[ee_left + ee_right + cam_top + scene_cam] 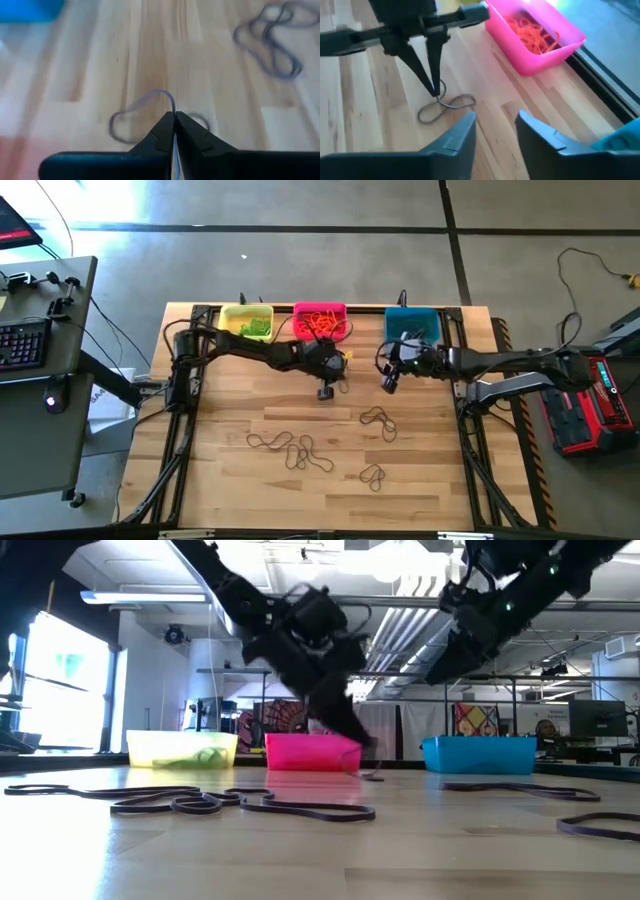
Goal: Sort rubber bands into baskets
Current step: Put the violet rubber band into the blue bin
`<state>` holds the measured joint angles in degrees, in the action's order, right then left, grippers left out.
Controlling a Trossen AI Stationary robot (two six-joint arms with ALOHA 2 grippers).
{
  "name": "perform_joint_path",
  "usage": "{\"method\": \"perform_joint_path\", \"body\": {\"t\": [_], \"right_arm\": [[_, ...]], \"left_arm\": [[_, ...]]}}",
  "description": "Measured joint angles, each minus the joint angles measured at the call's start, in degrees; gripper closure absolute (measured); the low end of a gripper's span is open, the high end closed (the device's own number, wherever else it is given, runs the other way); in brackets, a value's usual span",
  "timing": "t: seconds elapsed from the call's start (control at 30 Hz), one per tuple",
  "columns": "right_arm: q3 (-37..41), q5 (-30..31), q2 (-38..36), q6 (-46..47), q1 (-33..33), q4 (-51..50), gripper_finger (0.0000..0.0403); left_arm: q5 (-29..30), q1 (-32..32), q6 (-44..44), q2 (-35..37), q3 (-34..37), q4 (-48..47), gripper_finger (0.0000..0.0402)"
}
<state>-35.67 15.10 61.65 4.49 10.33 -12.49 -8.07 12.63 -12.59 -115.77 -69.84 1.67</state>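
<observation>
We see the left gripper (436, 92) clamped on a dark rubber band (442, 106) just in front of the pink basket (540, 55). The band's pinched end rises into the fingertips; its loop trails flat on the table (420, 470), lying clear of the basket's front wall. The right gripper (495, 125), fingers parted, holds nothing nearby.

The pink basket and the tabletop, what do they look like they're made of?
Pink basket: probably moulded plastic, with smooth, slightly glossy, evenly magenta walls and rounded corners. Tabletop: looks like wood, pale joined planks with visible grain and seams, matte to satin finish; it could be laminate.
</observation>
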Motion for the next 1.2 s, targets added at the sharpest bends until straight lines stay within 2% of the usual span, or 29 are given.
{"method": "perform_joint_path", "body": {"t": [0.2,0.27,0.37,0.63,0.77,0.83,1.0,1.2], "right_arm": [[8.0,-2.8,0.3,0.4,-0.5,14.6,0.0375],[10.1,-4.1,0.5,1.0,-1.1,18.6,0.0395],[11.6,-4.1,1.5,3.1,-2.3,23.3,0.0375],[11.4,-3.8,7.5,3.8,-4.9,32.9,0.0242],[11.3,-2.3,10.6,0.7,-5.6,36.8,0.0213],[11.3,-0.4,11.7,0.4,-5.6,37.0,0.0213],[11.3,-0.3,13.3,0.6,-5.4,36.9,0.0238],[11.3,-1.7,13.4,1.7,-5.1,35.6,0.0323]], "left_arm": [[-0.2,0.1,0.3,4.2,0.0,-0.5,0.04],[-0.2,0.1,0.4,5.3,0.0,-0.2,0.0401],[-0.3,0.1,0.5,6.2,0.0,-0.3,0.0401],[-0.3,-0.9,3.5,7.1,-0.1,3.0,0.0401],[-0.4,-2.1,3.5,7.1,0.0,3.2,0.0401],[-0.4,-2.5,3.7,7.1,0.0,3.7,0.0401],[-0.4,-2.5,5.0,7.1,0.0,5.1,0.0401],[-1.3,-2.4,5.0,7.1,0.0,7.1,0.0401]]}}
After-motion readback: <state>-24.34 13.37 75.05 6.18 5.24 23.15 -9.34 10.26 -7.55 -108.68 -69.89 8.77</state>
